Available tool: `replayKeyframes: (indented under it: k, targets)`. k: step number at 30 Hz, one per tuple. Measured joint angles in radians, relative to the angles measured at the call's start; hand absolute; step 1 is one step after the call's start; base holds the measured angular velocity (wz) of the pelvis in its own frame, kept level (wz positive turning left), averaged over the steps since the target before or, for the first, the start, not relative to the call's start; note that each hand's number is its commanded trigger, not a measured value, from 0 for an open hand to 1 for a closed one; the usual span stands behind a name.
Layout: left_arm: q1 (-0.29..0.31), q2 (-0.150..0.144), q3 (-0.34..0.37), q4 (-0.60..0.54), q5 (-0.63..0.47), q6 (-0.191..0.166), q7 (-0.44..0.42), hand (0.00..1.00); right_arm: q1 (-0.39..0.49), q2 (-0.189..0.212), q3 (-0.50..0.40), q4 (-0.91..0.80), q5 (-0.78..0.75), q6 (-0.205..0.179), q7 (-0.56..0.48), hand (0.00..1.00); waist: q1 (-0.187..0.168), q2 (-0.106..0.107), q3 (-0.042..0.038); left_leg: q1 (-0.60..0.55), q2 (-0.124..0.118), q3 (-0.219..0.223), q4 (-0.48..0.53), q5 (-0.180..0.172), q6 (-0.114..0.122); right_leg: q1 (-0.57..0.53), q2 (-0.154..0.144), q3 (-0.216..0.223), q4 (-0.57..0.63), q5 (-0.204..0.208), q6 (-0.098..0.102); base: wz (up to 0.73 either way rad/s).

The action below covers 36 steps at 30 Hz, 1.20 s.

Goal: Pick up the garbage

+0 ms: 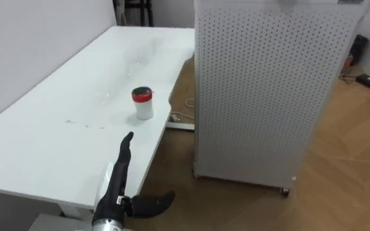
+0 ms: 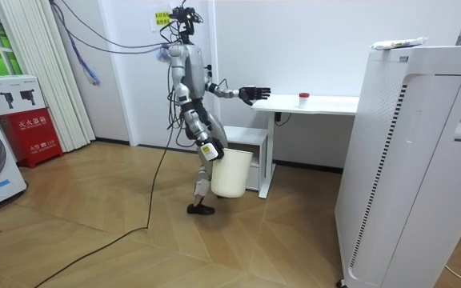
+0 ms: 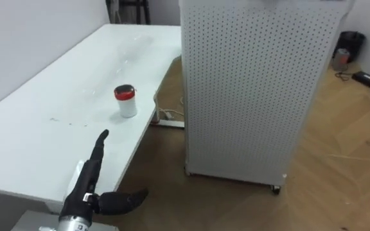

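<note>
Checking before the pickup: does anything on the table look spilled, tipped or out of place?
Nothing looks spilled or damaged. The small white jar with a red lid stands upright on the white table, close to the edge on the robot's right. The robot's left hand hovers open, short of the jar.

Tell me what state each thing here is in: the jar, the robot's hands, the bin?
Jar: upright on the table, red lid on, untouched.
Left hand: open, fingers straight, held out over the table, short of the jar.
Right hand: hanging low at the robot's side.
Bin: upright in the right hand beside the table.
</note>
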Motion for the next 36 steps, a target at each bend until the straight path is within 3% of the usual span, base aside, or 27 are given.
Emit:
replayKeyframes:
  k: [1, 2, 6, 8, 10, 12, 13, 14, 16, 17, 18, 19, 21, 22, 23, 24, 25, 27, 28, 29, 31, 36]
  targets:
    - [0.002, 0.001, 0.008, -0.004, 0.001, -0.001, 0.000, 0.00, 0.006, -0.002, -0.002, -0.007, 0.000, 0.000, 0.001, 1.00, 0.008, -0.002, 0.0015, 0.001, -0.001, 0.005, 0.008, 0.015, 0.013, 0.001, -0.008, -0.020, -0.004, -0.003, 0.004, -0.37]
    - [0.009, 0.003, 0.029, -0.009, 0.000, -0.002, 0.003, 0.00, 0.008, -0.001, -0.003, -0.009, 0.001, -0.002, 0.004, 1.00, 0.016, -0.008, 0.0009, 0.003, 0.000, 0.015, 0.026, 0.001, 0.013, 0.010, -0.025, -0.049, -0.023, -0.003, 0.007, -0.31]
    - [0.013, 0.012, 0.067, -0.010, -0.012, -0.003, 0.003, 0.00, 0.003, -0.009, 0.001, -0.010, -0.001, -0.004, -0.004, 1.00, 0.012, -0.002, 0.0078, -0.017, 0.008, 0.022, 0.140, -0.075, 0.014, 0.060, -0.037, -0.031, -0.061, -0.017, 0.015, -0.15]
    - [0.012, 0.012, 0.082, -0.015, -0.012, -0.002, 0.003, 0.00, 0.002, -0.009, 0.007, -0.011, -0.008, -0.004, -0.006, 1.00, 0.007, -0.001, 0.0096, -0.016, 0.004, 0.021, 0.160, -0.096, 0.015, 0.077, -0.043, -0.035, -0.072, -0.026, 0.016, -0.01]
    - [0.011, 0.012, 0.091, -0.024, -0.011, -0.003, 0.003, 0.00, 0.002, -0.009, 0.009, -0.012, -0.005, -0.004, -0.006, 1.00, 0.008, -0.005, 0.0124, -0.016, -0.006, 0.024, 0.179, -0.116, 0.021, 0.082, -0.055, -0.033, -0.057, -0.049, 0.020, 0.03]
    - [0.009, 0.010, 0.093, -0.028, -0.010, -0.004, 0.002, 0.00, 0.000, -0.011, 0.036, -0.012, -0.004, -0.003, -0.012, 1.00, 0.027, -0.012, 0.0162, -0.021, -0.031, 0.028, 0.189, -0.146, 0.026, 0.095, -0.073, -0.025, -0.039, -0.075, 0.028, 0.00]
    - [0.006, 0.007, 0.093, -0.028, -0.008, -0.005, 0.002, 0.00, 0.000, -0.012, 0.035, -0.012, -0.008, -0.003, -0.014, 1.00, 0.032, -0.013, 0.0158, -0.021, -0.038, 0.027, 0.189, -0.155, 0.030, 0.094, -0.079, -0.025, -0.032, -0.082, 0.031, 0.15]
    - [0.006, 0.004, 0.093, -0.028, -0.010, -0.012, 0.002, 0.00, -0.006, -0.013, 0.034, -0.012, -0.016, -0.002, -0.016, 1.00, 0.035, -0.012, 0.0089, -0.012, -0.050, 0.024, 0.176, -0.172, 0.033, 0.092, -0.094, -0.026, -0.011, -0.099, 0.039, 0.19]
    - [0.006, 0.005, 0.093, -0.029, -0.011, -0.022, 0.005, 0.00, -0.022, -0.015, 0.037, -0.019, -0.030, -0.002, -0.022, 1.00, 0.038, -0.023, 0.0120, 0.004, -0.073, 0.032, 0.179, -0.188, 0.044, 0.043, -0.123, -0.023, 0.105, -0.110, 0.058, 0.14]
    - [0.006, 0.006, 0.093, -0.028, -0.011, -0.023, 0.006, 0.00, -0.028, -0.015, 0.045, -0.033, -0.033, -0.002, -0.025, 1.00, 0.047, -0.023, 0.0125, 0.007, -0.075, 0.042, 0.199, -0.198, 0.057, -0.004, -0.137, -0.030, 0.217, -0.090, 0.092, 0.08]
    - [0.007, 0.006, 0.093, -0.028, -0.011, -0.023, 0.007, 0.00, -0.033, -0.013, 0.052, -0.040, -0.032, -0.003, -0.035, 1.00, 0.056, -0.023, 0.0123, 0.018, -0.073, 0.044, 0.218, -0.211, 0.064, -0.029, -0.145, -0.041, 0.304, -0.053, 0.113, 0.10]
    - [0.007, 0.006, 0.093, -0.028, -0.011, -0.024, 0.010, 0.00, -0.035, -0.014, 0.060, -0.040, -0.031, -0.003, -0.036, 1.00, 0.059, -0.023, 0.0132, 0.028, -0.073, 0.044, 0.223, -0.219, 0.067, -0.035, -0.152, -0.057, 0.336, -0.034, 0.118, 0.17]
    - [0.007, 0.007, 0.093, -0.028, -0.011, -0.032, 0.048, 0.00, -0.046, -0.017, 0.065, -0.041, -0.028, -0.004, -0.037, 1.00, 0.064, -0.015, 0.0153, 0.069, -0.071, 0.027, 0.205, -0.253, 0.071, -0.053, -0.167, -0.101, 0.420, 0.042, 0.135, 0.14]
    - [0.006, 0.007, 0.093, -0.028, -0.009, -0.033, 0.059, 0.00, -0.051, -0.019, 0.065, -0.041, -0.028, -0.004, -0.037, 1.00, 0.066, -0.007, 0.0158, 0.078, -0.070, 0.012, 0.194, -0.267, 0.064, -0.064, -0.167, -0.112, 0.442, 0.065, 0.142, 0.12]
    - [0.006, 0.009, 0.087, -0.028, -0.009, -0.034, 0.074, 0.00, -0.058, -0.020, 0.066, -0.045, -0.031, -0.004, -0.039, 1.00, 0.063, 0.006, 0.0199, 0.082, -0.071, -0.018, 0.188, -0.275, 0.067, -0.080, -0.168, -0.125, 0.450, 0.059, 0.150, 0.06]
    - [0.006, 0.010, 0.088, -0.028, -0.008, -0.035, 0.088, 0.00, -0.068, -0.021, 0.071, -0.046, -0.030, -0.004, -0.039, 1.00, 0.068, 0.013, 0.0212, 0.083, -0.069, -0.026, 0.172, -0.273, 0.066, -0.121, -0.171, -0.126, 0.442, 0.011, 0.142, 0.09]
    - [0.006, 0.011, 0.088, -0.028, -0.008, -0.035, 0.091, 0.00, -0.071, -0.021, 0.072, -0.046, -0.029, -0.004, -0.038, 1.00, 0.065, 0.018, 0.0236, 0.082, -0.066, -0.033, 0.168, -0.273, 0.065, -0.143, -0.171, -0.128, 0.424, -0.010, 0.138, 0.10]
    - [0.006, 0.009, 0.085, -0.020, -0.012, -0.038, 0.092, 0.00, -0.062, -0.020, 0.074, -0.045, -0.029, -0.004, -0.032, 1.00, 0.061, 0.018, 0.0247, 0.106, -0.063, -0.047, 0.135, -0.267, 0.057, -0.202, -0.173, -0.102, 0.243, -0.024, 0.135, 0.22]
    - [0.006, 0.009, 0.085, -0.016, -0.012, -0.038, 0.093, 0.00, -0.062, -0.020, 0.075, -0.045, -0.030, -0.004, -0.032, 1.00, 0.059, 0.017, 0.0253, 0.114, -0.062, -0.050, 0.130, -0.267, 0.055, -0.205, -0.176, -0.098, 0.170, -0.012, 0.132, 0.26]
    - [0.006, 0.006, 0.085, -0.008, -0.010, -0.040, 0.094, 0.00, -0.063, -0.019, 0.073, -0.045, -0.032, -0.005, -0.034, 1.00, 0.050, 0.018, 0.0236, 0.123, -0.060, -0.066, 0.130, -0.273, 0.042, -0.207, -0.185, -0.112, 0.086, 0.092, 0.120, 0.40]
    - [0.006, 0.007, 0.080, -0.006, -0.010, -0.042, 0.094, 0.00, -0.064, -0.017, 0.071, -0.042, -0.043, -0.005, -0.044, 1.00, 0.036, 0.023, 0.0136, 0.135, -0.049, -0.097, 0.113, -0.265, 0.021, -0.169, -0.165, -0.140, 0.033, 0.100, 0.110, 0.31]
    - [0.004, 0.008, 0.078, -0.005, -0.011, -0.044, 0.098, 0.00, -0.073, -0.016, 0.085, -0.044, -0.043, -0.006, -0.003, 1.00, 0.037, -0.003, 0.0190, 0.199, -0.005, -0.095, 0.030, -0.248, -0.010, -0.089, -0.104, -0.160, -0.075, 0.123, 0.078, -0.02]
